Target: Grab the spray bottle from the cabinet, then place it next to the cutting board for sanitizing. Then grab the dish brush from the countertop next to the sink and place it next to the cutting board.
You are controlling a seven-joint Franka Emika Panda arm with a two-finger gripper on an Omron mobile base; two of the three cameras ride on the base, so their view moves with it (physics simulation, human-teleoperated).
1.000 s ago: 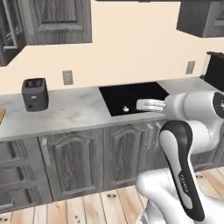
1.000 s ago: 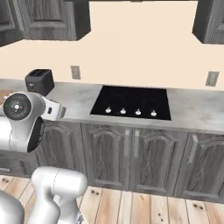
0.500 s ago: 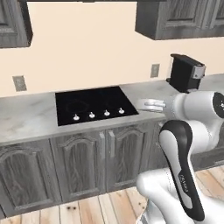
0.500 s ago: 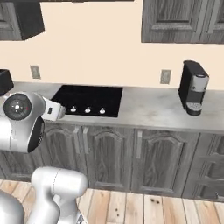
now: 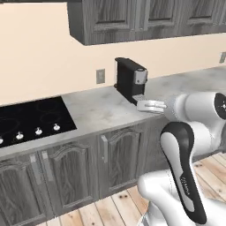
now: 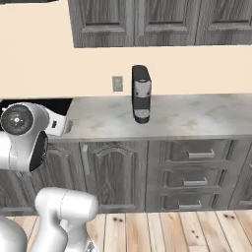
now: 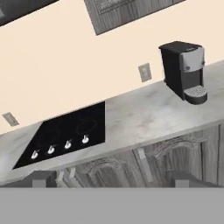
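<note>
While the marble countertop runs bare between the appliances, a black coffee machine stands upright on it against the wall, just right of a wall outlet. A black cooktop is set into the slab well to its left. The gripper hangs above the lower cabinet doors, jaws wide apart, holding nothing.

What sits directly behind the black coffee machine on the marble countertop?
Behind the black coffee machine is the bare cream wall, with a grey outlet plate beside it and dark wood-grain wall cabinets above. The wall patch directly behind its body is covered.
</note>
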